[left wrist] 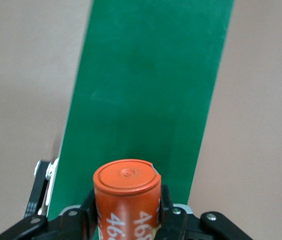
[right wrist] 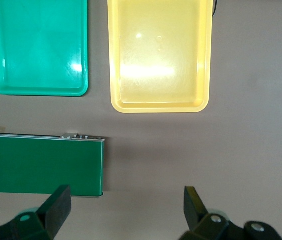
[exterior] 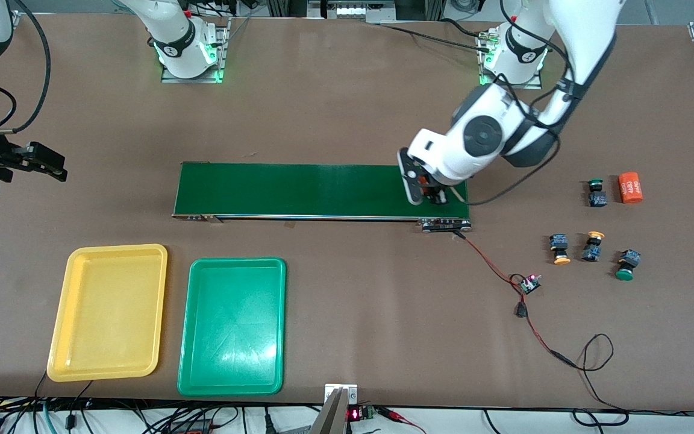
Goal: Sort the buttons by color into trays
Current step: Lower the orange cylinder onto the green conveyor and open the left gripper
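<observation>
Left gripper (left wrist: pixel 126 225) pinches an orange "4680" cylinder (left wrist: pixel 127 200) over the conveyor belt (exterior: pixel 299 190), at the belt's left-arm end. Right gripper (right wrist: pixel 126 210), fingers spread wide w/ nothing between, waits above bare table near the belt's right-arm end.

Near to far: yellow tray (exterior: pixel 109 310) & green tray (exterior: pixel 232 325) side by side; red-black wire w/ small circuit board (exterior: pixel 529 283); green button (exterior: pixel 626 265), two yellow buttons (exterior: pixel 559 249) (exterior: pixel 592 246); another green button (exterior: pixel 596 193) beside a second orange cylinder (exterior: pixel 630 187).

My black left gripper (left wrist: pixel 127 222) clamps an orange cylinder with white "46" print (left wrist: pixel 127 200) over the long dark-green conveyor belt (exterior: pixel 299 190). Shallow plastic trays: one yellow (exterior: pixel 109 313), one green (exterior: pixel 232 325).
</observation>
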Robot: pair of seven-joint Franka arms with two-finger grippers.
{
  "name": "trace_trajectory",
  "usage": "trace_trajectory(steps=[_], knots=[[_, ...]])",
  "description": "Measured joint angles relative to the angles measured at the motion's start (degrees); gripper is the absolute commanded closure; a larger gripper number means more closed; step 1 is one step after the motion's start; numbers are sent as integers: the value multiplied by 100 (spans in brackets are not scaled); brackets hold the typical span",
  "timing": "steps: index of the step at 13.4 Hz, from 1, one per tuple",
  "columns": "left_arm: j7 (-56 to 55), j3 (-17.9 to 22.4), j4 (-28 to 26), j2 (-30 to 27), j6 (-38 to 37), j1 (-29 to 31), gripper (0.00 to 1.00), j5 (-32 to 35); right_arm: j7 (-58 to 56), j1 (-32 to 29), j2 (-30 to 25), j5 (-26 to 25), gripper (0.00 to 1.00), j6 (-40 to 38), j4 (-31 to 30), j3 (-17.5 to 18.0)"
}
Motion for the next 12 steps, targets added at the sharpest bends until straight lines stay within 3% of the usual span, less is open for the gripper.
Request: trace_trajectory(steps=[5,6,7,12], knots=[[4,59,-101,141,-7,0,74,700,0,0,5,0,0,31,0,0],[5,79,-109,236,-4,16,47,751,0,0,7,0,0,39,0,0],[1,88,-110,319,0,24,0,780,0,-1,9,0,0,43,0,-1],[-18,69,-31,367,-127,25,0,789,0,-8,20,0,0,114,0,-11]])
